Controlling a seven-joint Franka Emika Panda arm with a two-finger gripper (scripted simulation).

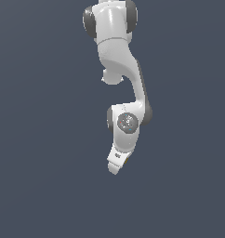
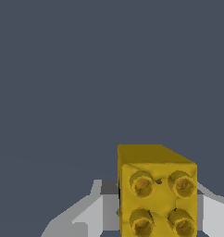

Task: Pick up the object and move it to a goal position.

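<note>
The object (image 2: 156,190) is a yellow-orange blocky cube with round studs on its face. In the wrist view it sits between my two grey-white fingers (image 2: 93,213), which stand on either side of it. In the exterior view only a thin yellow sliver of the object (image 1: 127,160) shows beside my white gripper (image 1: 116,168), which hangs tilted at the end of the arm. The gripper is shut on the object.
The white arm (image 1: 115,42) comes down from the top of the exterior view. Everything around it is plain dark blue-grey, with no other object in view.
</note>
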